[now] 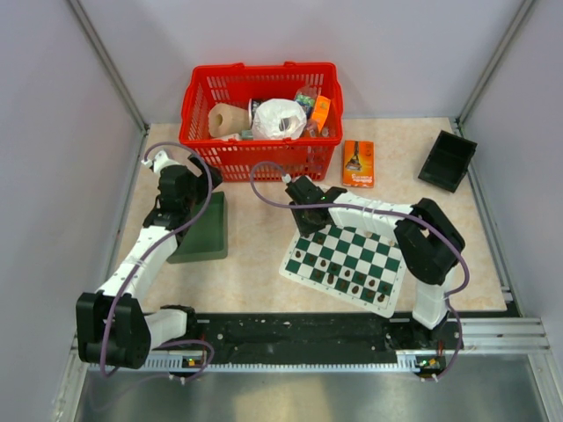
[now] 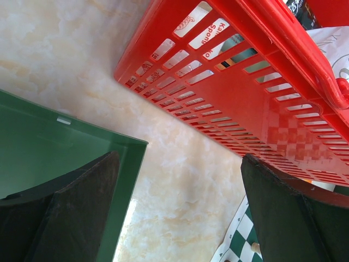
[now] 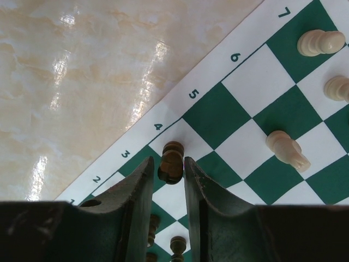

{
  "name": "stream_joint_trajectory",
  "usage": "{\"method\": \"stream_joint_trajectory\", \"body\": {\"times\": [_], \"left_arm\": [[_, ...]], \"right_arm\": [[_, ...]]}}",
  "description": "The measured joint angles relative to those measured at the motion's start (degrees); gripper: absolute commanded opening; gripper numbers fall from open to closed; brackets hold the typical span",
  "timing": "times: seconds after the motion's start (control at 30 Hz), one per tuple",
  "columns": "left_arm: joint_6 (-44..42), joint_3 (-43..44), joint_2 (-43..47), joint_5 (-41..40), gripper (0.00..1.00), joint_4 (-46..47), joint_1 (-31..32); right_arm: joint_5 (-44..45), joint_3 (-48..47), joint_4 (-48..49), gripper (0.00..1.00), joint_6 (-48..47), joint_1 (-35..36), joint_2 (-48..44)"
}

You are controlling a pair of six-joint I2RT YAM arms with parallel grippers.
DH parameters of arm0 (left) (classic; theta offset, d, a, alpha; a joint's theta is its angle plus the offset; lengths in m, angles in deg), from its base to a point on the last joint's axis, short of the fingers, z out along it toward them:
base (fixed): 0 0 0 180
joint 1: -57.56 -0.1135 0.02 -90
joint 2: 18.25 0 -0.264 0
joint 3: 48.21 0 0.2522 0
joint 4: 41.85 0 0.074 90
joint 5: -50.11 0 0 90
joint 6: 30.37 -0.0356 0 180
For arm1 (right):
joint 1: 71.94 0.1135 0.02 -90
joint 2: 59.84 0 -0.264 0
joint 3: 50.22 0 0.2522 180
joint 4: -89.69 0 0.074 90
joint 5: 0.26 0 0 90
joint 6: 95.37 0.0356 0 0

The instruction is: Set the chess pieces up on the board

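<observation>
Right gripper (image 3: 168, 162) straddles small dark brown chess piece (image 3: 172, 169).
Piece sits between the narrowed fingertips, on the thin green-and-white checked board (image 3: 218, 117), far-left edge; grip can't be confirmed.

board (image 1: 387, 251) 1 | red basket (image 1: 264, 158) 1 | green tray (image 1: 202, 236) 1 | black tray (image 1: 447, 160) 1 | orange box (image 1: 358, 163) 1

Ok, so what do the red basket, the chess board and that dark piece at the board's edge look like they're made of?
Red basket: moulded plastic, glossy, with slotted walls.
Chess board: a thin flat mat, likely vinyl, with printed squares and numerals and a slight sheen.
Dark chess piece: could be stained wood or brown plastic; it looks smooth and shiny, with a turned-looking shape.
</observation>
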Motion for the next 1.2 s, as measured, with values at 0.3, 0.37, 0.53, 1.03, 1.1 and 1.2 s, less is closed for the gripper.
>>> {"method": "stream_joint_trajectory", "body": {"times": [0.3, 0.37, 0.53, 1.03, 1.1, 1.2], "left_arm": [[0.0, 0.0, 0.0, 0.0, 0.99, 0.02, 0.0], [0.0, 0.0, 0.0, 0.0, 0.99, 0.02, 0.0], [0.0, 0.0, 0.0, 0.02, 0.99, 0.02, -0.04], [0.0, -0.07, 0.0, 0.02, 0.99, 0.02, -0.04], [0.0, -0.13, 0.0, 0.02, 0.99, 0.02, -0.04], [0.02, -0.15, 0.0, 0.02, 0.99, 0.02, -0.04]], "right_arm": [[-0.04, 0.0, -0.13, 0.2, -0.02, 0.0, 0.2], [0.0, 0.0, -0.13, 0.19, -0.2, 0.0, 0.2], [0.0, 0.0, -0.22, 0.18, -0.39, -0.02, 0.2], [-1.51, 2.91, -0.94, 0.18, 1.36, 2.8, -14.58], [-1.84, 3.96, -0.94, 0.18, 1.99, 4.2, -15.8], [-2.62, 5.66, -1.05, 0.18, 3.23, 7.08, -16.11]]}}
